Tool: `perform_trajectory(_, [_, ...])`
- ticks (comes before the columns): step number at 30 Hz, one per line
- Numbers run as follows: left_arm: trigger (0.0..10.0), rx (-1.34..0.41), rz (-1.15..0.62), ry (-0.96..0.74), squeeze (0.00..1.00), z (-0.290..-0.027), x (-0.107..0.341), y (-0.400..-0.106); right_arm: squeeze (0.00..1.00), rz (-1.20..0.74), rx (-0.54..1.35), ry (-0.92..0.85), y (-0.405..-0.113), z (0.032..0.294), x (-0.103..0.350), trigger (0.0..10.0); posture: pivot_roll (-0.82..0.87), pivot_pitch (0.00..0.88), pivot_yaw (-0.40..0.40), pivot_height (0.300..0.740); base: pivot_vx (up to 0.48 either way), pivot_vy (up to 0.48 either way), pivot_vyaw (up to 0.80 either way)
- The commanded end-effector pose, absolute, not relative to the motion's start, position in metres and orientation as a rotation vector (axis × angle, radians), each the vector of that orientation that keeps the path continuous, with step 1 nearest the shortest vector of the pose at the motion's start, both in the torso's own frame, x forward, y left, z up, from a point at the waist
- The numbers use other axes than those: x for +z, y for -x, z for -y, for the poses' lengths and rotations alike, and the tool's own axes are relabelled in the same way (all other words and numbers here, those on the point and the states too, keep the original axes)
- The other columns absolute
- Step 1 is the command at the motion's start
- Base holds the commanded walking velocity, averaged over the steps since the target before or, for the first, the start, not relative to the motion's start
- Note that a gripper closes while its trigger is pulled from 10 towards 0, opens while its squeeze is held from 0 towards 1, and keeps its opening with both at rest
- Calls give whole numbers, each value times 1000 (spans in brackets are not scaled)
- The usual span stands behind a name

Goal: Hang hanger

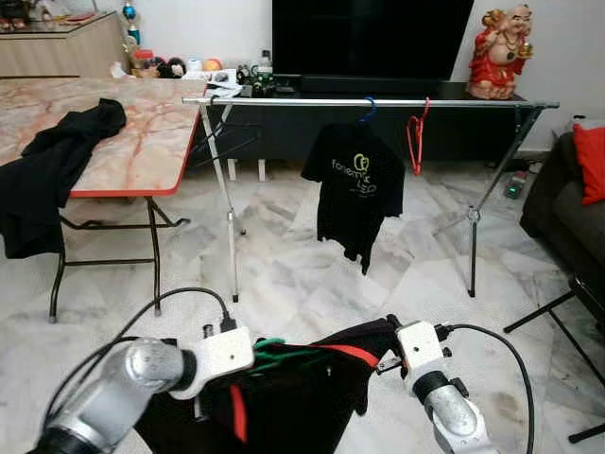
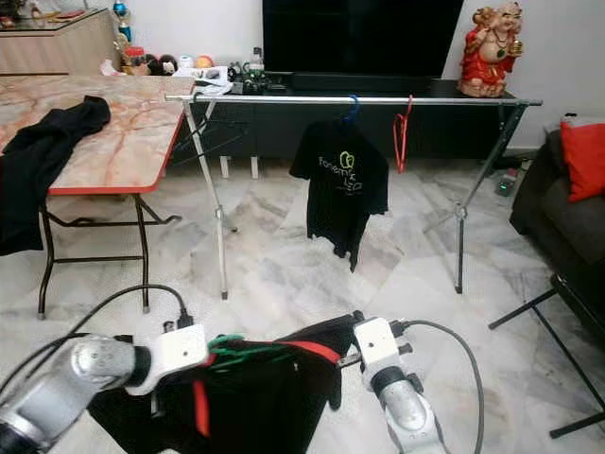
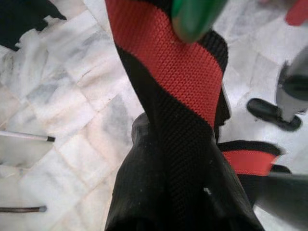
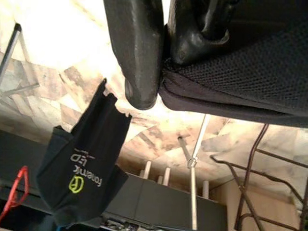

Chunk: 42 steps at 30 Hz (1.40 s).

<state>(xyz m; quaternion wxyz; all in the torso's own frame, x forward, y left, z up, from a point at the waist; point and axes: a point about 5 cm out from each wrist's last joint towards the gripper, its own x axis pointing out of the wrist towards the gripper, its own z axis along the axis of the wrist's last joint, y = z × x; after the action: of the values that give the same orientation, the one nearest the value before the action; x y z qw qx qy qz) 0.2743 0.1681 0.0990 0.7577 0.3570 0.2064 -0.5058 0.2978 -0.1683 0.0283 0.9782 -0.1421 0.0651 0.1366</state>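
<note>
A black garment with red stripes [image 1: 284, 397] hangs low in front of me, stretched between both arms. A green hanger [image 1: 274, 352] is threaded into its top near my left wrist. My left gripper [image 3: 149, 163] holds the striped fabric, with the green hanger [image 3: 192, 14] blurred close by. My right gripper [image 4: 161, 82] is shut on the garment's black edge [image 4: 231, 86]. Ahead stands a silver clothes rail [image 1: 312, 101], about two steps away. On it hang a black T-shirt [image 1: 357, 189] on a blue hanger [image 1: 368, 109] and a bare red hanger [image 1: 417, 140].
A marble-topped folding table [image 1: 142, 142] with dark clothes [image 1: 57, 161] draped over it stands at the left. A dark sofa with a red cushion [image 1: 591, 156] and black folding legs [image 1: 567, 312] sit at the right. A TV cabinet [image 1: 378, 90] runs behind the rail.
</note>
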Motion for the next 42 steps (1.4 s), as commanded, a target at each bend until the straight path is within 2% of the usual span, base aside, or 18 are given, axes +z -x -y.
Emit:
perform_trajectory(1, [10000, -1118, -426, -737, 0, -185, 112, -272, 0, -143, 195, 297, -302, 192, 34, 0, 106, 0, -68, 740, 0, 0, 0])
perform_trajectory(4, [10000, -1215, -394, -623, 0, -196, 129, -264, 0, -150, 191, 304, -303, 196, 35, 0, 105, 0, -72, 740, 0, 0, 0])
perform_trajectory(10, [10000, -1297, -357, -577, 0, -212, 148, -257, 0, -172, 219, 314, -302, 196, 33, 0, 107, 0, -78, 740, 0, 0, 0])
perform_trajectory(15, [10000, -1364, -440, -695, 0, -223, 148, -250, 0, -185, 234, 314, -300, 195, 30, 0, 106, 0, -81, 740, 0, 0, 0])
perform_trajectory(28, [10000, -1445, -330, -658, 0, -222, 167, -247, 0, -236, 237, 324, -296, 202, 24, 0, 106, 0, -88, 740, 0, 0, 0])
perform_trajectory(34, [10000, -1398, -282, -617, 0, -217, 165, -254, 0, -246, 261, 315, -295, 198, 21, 0, 98, 0, -87, 740, 0, 0, 0])
perform_trajectory(35, [10000, -1391, -265, -608, 0, -215, 165, -254, 0, -255, 266, 316, -294, 196, 20, 2549, 98, 0, -87, 740, 0, 0, 0])
perform_trajectory(40, [10000, -1349, -143, -458, 0, -209, 169, -254, 0, -313, 262, 296, -286, 198, 10, 2902, 101, 0, -87, 740, 0, 0, 0])
perform_trajectory(41, [10000, -1346, -104, -413, 0, -206, 172, -253, 0, -324, 253, 282, -284, 199, 8, 2235, 101, 0, -90, 740, 0, 0, 0])
perform_trajectory(42, [10000, -1344, -89, -390, 0, -204, 172, -252, 0, -331, 250, 268, -283, 199, 6, 2235, 103, 0, -92, 740, 0, 0, 0])
